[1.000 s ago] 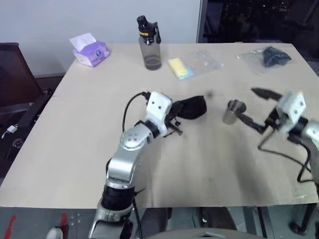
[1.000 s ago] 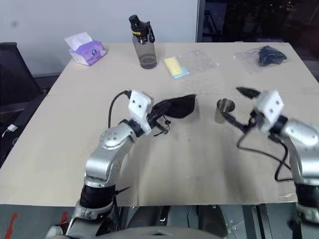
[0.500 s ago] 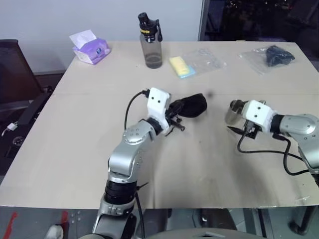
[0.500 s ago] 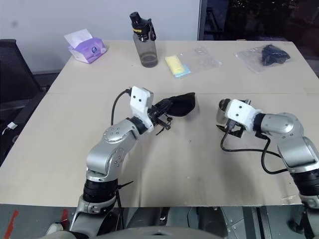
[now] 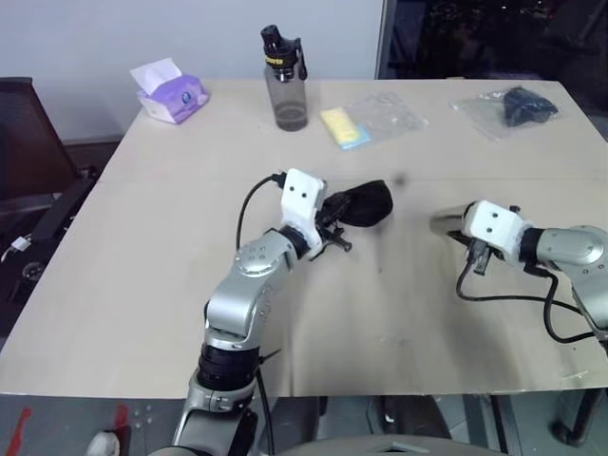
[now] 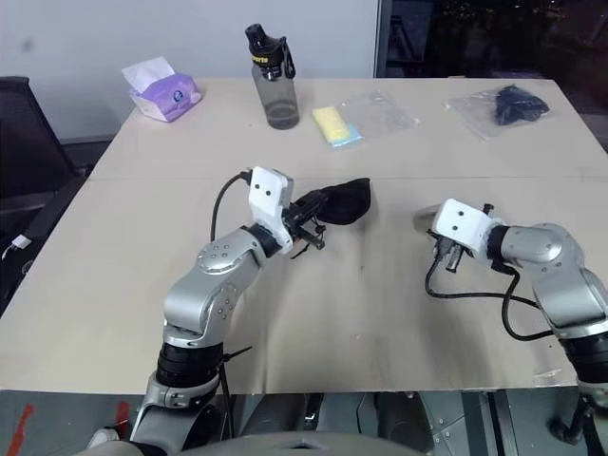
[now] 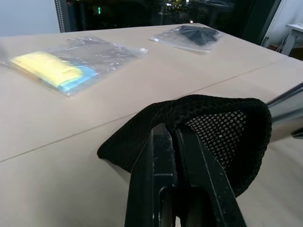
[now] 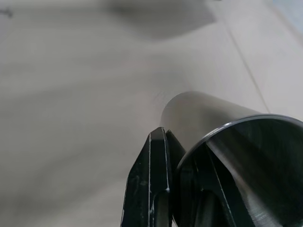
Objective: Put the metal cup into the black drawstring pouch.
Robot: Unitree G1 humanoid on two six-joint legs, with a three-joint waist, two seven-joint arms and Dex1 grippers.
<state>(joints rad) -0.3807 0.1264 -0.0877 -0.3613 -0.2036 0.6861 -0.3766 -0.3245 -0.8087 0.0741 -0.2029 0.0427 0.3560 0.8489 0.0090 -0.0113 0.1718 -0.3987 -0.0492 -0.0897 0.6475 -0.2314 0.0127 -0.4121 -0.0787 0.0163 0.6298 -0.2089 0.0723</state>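
Near the middle of the beige surface, the left end effector has its two black fingers pressed together on the rim of the black drawstring pouch, pinching the mesh fabric so the bag's mouth gapes toward the robot's right. The pouch is held above the surface just beyond that wrist, a soft dark lump.

Over on the right, the right end effector is clamped on the metal cup: one finger runs outside the wall, the other sits inside the rim (the wrist camera looks straight into the shiny open mouth). From the head view only a sliver of the cup peeks out beside the white wrist housing, low over the surface, and I can't tell whether it touches. Cup and pouch are well apart, with bare surface between them.

Along the far edge stand a grey water bottle with a black cap, a purple tissue pack to its left, a yellow item in a clear bag, and a dark item in clear plastic near the far right corner.
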